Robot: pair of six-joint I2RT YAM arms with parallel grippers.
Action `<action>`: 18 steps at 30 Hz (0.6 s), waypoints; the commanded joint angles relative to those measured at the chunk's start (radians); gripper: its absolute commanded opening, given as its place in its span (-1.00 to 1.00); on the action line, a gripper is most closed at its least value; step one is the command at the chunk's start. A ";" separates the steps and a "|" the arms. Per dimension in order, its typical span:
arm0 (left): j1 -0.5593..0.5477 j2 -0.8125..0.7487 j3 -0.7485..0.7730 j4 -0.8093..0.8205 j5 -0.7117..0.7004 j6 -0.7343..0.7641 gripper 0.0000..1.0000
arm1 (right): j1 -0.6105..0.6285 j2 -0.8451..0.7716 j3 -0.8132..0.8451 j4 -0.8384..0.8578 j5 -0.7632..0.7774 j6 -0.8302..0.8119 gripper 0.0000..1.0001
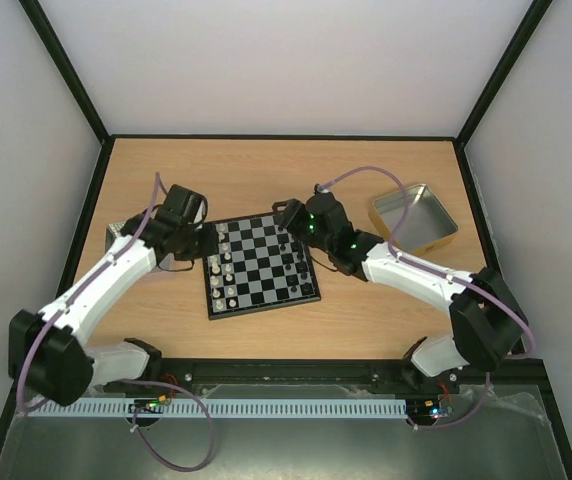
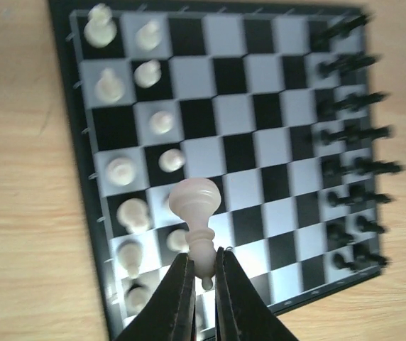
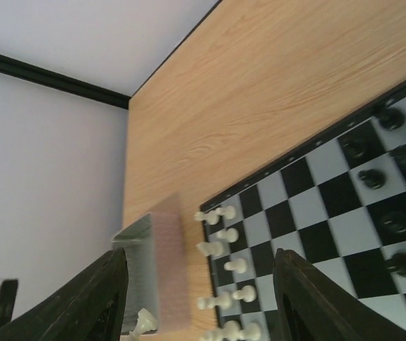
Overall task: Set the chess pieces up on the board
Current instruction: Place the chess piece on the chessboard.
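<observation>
The board [image 1: 261, 308] lies mid-table, with cream-white chess pieces [image 1: 224, 266] along its left side and black ones [image 1: 302, 262] along its right. My left gripper [image 1: 209, 243] hovers over the board's left edge. In the left wrist view it [image 2: 203, 264] is shut on the top of a cream-white piece [image 2: 196, 202], held above the white rows of the board [image 2: 260, 142]. My right gripper [image 1: 291, 214] is over the board's far right corner. In the right wrist view it [image 3: 199, 263] is open and empty above the board [image 3: 316, 241].
An open silver tin [image 1: 413, 215] sits at the right of the table. A second tin [image 3: 143, 273] stands left of the board, partly under my left arm. Black-framed walls enclose the table.
</observation>
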 commanded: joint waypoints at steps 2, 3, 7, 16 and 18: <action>0.086 0.141 0.094 -0.247 0.009 0.116 -0.95 | -0.003 -0.081 -0.024 -0.092 0.140 -0.160 0.12; 0.102 0.172 0.114 -0.255 0.007 0.124 -0.95 | -0.003 -0.092 -0.030 -0.093 0.155 -0.170 0.12; 0.121 0.284 0.208 -0.283 0.012 0.132 -0.95 | -0.003 -0.132 -0.059 -0.098 0.207 -0.208 0.13; 0.141 0.463 0.344 -0.362 0.021 0.154 -0.95 | -0.004 -0.201 -0.109 -0.110 0.276 -0.271 0.13; 0.144 0.482 0.350 -0.372 0.034 0.163 -0.95 | -0.004 -0.215 -0.115 -0.116 0.279 -0.273 0.13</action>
